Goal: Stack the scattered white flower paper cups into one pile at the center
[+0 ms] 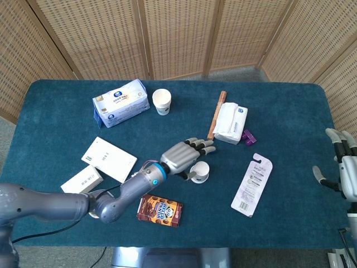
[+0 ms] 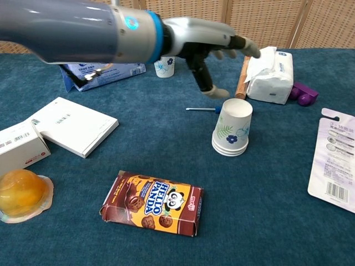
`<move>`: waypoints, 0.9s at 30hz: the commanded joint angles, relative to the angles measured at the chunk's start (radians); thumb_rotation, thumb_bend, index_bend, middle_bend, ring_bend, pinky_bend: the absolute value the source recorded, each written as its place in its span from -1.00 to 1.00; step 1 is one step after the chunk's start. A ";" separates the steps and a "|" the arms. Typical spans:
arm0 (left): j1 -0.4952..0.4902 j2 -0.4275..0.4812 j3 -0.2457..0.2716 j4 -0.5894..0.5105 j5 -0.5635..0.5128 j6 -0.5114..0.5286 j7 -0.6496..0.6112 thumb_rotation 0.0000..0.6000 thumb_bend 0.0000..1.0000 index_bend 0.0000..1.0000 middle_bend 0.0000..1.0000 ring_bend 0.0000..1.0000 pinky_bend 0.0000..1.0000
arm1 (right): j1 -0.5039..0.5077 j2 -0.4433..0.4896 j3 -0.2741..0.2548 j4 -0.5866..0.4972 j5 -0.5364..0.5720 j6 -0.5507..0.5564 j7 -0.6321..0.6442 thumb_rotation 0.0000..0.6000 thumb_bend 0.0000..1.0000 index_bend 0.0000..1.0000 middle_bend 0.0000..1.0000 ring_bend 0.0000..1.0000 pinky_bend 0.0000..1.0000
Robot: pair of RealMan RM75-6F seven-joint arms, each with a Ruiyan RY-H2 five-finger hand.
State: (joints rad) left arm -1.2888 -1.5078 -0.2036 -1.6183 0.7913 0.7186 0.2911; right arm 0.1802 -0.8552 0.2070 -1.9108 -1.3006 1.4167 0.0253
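Observation:
A short pile of white flower paper cups [image 2: 233,128] stands upside down near the table's middle, also seen as the cup pile [image 1: 199,172] in the head view. My left hand [image 2: 209,47] hovers above and behind it with fingers spread, holding nothing; the same left hand [image 1: 184,155] shows in the head view just left of the pile. A stack of flower cups [image 1: 161,101] stands upright at the back, visible as the far cups [image 2: 164,62] behind my arm. My right hand [image 1: 343,167] hangs open off the table's right edge.
A Hello Panda box [image 2: 153,202] lies in front. White boxes [image 2: 75,126] and a jelly cup [image 2: 22,194] sit left. A blue tissue pack [image 1: 120,102] lies back left, a wipes pack [image 2: 270,75] and a wooden stick [image 1: 216,114] back right, and a blister card [image 1: 252,184] right.

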 commanded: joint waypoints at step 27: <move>0.787 0.440 0.374 -0.492 0.588 0.826 -0.062 1.00 -0.14 -1.00 -1.00 -1.00 -0.86 | 0.041 -0.051 -0.022 0.041 0.051 -0.059 -0.192 1.00 -0.27 -0.99 -0.78 -1.00 -0.26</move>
State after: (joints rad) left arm -0.5682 -1.0987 0.1283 -2.0952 1.3209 1.4802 0.2336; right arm 0.2202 -0.9087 0.1895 -1.8597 -1.2662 1.3668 -0.1469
